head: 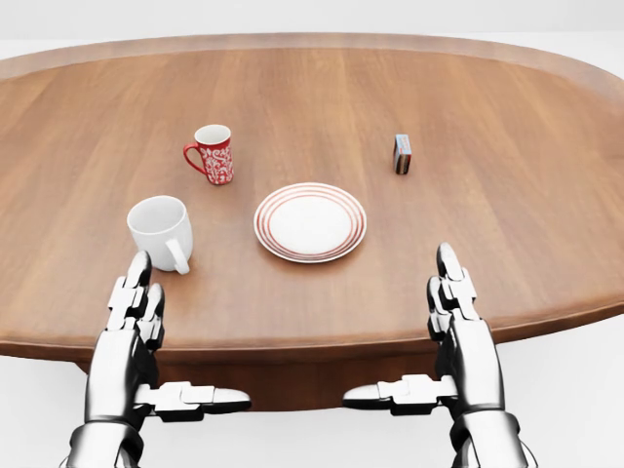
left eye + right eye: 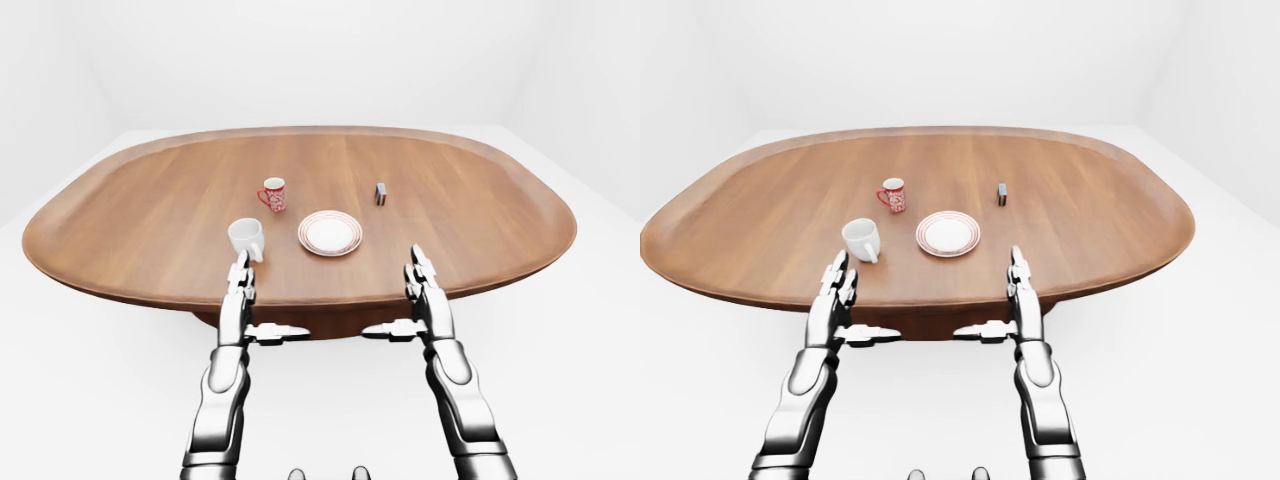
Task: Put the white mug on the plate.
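Left-eye view: An oval wooden table (image 2: 150,215) fills the middle of a white room. The plate (image 2: 329,233), white with red rings, lies near the table's lower edge. The white mug (image 2: 246,238) stands upright just left of the plate, apart from it. A red patterned mug (image 2: 273,194) stands up and left of the plate, and a small dark box (image 2: 380,193) up and right of it. Two silver arms rise from the bottom edge toward the table.

Head view: Seen closer, the white mug (image 1: 162,232) sits left of the plate (image 1: 310,222), its handle turned toward the bottom of the view and its mouth facing up. The left hand (image 1: 135,331) hangs below and left of the plate, directly under the white mug, fingers straight and spread, thumb pointing inward, holding nothing. The right hand (image 1: 456,327) hangs below and right of the plate in a mirrored pose, likewise released and empty. Both hands hover over the table's lower rim. The red patterned mug (image 1: 213,153) and the small dark box (image 1: 402,153) flank the plate above.

Right-eye view: The same layout appears slightly shifted left. The plate (image 2: 948,233) is bare, with the white mug (image 2: 862,240) resting on the wood beside it.
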`<state>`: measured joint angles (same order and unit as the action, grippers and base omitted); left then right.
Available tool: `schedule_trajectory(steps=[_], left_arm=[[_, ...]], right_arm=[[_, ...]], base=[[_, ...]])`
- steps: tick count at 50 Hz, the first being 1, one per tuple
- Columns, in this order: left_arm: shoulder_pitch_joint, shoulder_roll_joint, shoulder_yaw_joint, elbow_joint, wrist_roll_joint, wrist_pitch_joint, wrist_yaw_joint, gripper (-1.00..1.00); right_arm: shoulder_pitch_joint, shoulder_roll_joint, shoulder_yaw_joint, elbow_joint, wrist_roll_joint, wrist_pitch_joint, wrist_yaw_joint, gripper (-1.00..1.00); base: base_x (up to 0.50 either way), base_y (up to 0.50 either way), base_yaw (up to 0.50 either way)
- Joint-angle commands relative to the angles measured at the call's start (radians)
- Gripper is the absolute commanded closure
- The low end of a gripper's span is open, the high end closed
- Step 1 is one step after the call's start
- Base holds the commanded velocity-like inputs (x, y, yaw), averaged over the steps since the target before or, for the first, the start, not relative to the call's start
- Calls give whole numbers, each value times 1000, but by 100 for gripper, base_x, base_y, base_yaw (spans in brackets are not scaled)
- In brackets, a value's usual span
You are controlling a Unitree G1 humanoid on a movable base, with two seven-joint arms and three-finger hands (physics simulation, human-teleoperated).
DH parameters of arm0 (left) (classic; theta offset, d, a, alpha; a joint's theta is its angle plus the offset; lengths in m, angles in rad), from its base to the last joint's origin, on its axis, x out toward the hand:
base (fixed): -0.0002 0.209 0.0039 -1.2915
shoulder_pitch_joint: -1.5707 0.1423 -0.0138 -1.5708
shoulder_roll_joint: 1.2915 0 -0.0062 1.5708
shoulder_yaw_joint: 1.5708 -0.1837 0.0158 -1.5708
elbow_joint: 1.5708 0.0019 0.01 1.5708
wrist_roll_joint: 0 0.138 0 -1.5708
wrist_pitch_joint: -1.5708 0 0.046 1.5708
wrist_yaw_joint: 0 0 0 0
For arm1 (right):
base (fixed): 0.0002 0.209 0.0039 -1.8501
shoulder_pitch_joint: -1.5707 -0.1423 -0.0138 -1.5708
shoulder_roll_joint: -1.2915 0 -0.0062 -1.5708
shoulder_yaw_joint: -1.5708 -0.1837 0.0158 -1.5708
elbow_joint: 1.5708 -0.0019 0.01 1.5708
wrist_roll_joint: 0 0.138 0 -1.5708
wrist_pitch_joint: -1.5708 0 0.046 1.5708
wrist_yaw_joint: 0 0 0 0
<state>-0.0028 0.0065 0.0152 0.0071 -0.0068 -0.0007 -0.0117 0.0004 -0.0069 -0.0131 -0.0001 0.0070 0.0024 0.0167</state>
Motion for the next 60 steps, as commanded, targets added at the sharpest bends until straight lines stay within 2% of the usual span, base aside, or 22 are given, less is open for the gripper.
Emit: schedule_trajectory(steps=[1, 3, 5, 8, 10, 11, 12, 13, 18, 20, 21, 26, 27, 28, 30, 37, 39, 45, 53, 57, 60], left_arm=[[-4, 9, 19, 16, -11, -3, -16, -100], [-1, 10, 21, -4, -13, 13, -16, -100], [-2, 12, 24, -7, -16, 15, -16, -100], [-6, 14, 27, -4, -16, 13, -18, -100], [-7, 16, 31, -14, -16, 23, -17, -100], [-10, 24, 40, -45, -10, 45, -9, -100], [-16, 30, 48, -62, -6, 52, -7, -100], [-14, 36, 56, -123, 1, 88, -2, -100], [-36, 63, 120, -334, 7, 88, -2, -100], [-51, 77, 142, -394, 1, 88, -17, -100], [-61, 89, 160, -448, -10, 88, -31, -100], [-79, 107, 221, -557, -22, 88, -44, -100], [-87, 117, 257, -595, -26, 88, -30, -100], [-89, 120, 271, -608, -35, 88, -26, -100], [-103, 117, 327, -646, -119, 88, -15, -100], [-102, 160, 400, -701, -200, 88, 37, -100], [-106, 175, 436, -718, -233, 88, 52, -100], [-120, 217, 513, -759, -296, 88, 102, -100], [-111, 225, 516, -751, -310, 88, 129, -100], [-105, 222, 508, -745, -307, 88, 131, -100], [-106, 225, 512, -753, -311, 88, 132, -100]], right_arm=[[1, -10, -20, 12, 11, -5, 29, -100], [1, -11, -21, 15, 12, -7, 29, -100], [0, -11, -23, 15, 13, -8, 29, -100], [3, -13, -26, -9, 15, 9, 28, -100], [3, -16, -32, -23, 18, 19, 27, -100], [6, -18, -39, -59, 24, 42, 26, -100], [11, -20, -42, -97, 21, 64, 21, -100], [15, -24, -46, -142, 17, 85, 18, -100], [38, -43, -117, -501, 25, 85, 12, -100], [29, -51, -168, -604, 52, 85, 21, -100], [12, -65, -222, -683, 82, 85, 24, -100], [-14, -90, -336, -843, 138, 85, 28, -100], [7, -106, -367, -901, 144, 85, 51, -100], [14, -103, -382, -918, 145, 85, 64, -100], [31, -86, -443, -944, 176, 85, 88, -100], [39, -87, -529, -980, 222, 85, 98, -100], [39, -89, -565, -1004, 252, 85, 99, -100], [47, -92, -601, -1002, 289, 85, 90, -100], [61, -88, -606, -996, 288, 85, 89, -100], [69, -80, -558, -960, 228, 85, 87, -100], [73, -76, -555, -965, 215, 85, 92, -100]], base=[[0, 0, 0], [0, 0, 0], [0, 0, 0], [0, 0, 0], [0, 0, 0], [0, 0, 0], [0, 0, 0], [0, 0, 0], [0, 0, 0], [0, 0, 0], [0, 0, 0], [0, 0, 0], [0, 0, 0], [0, 0, 0], [0, 0, 0], [0, 0, 0], [0, 0, 0], [0, 0, 0], [0, 0, 0], [0, 0, 0], [0, 0, 0]])
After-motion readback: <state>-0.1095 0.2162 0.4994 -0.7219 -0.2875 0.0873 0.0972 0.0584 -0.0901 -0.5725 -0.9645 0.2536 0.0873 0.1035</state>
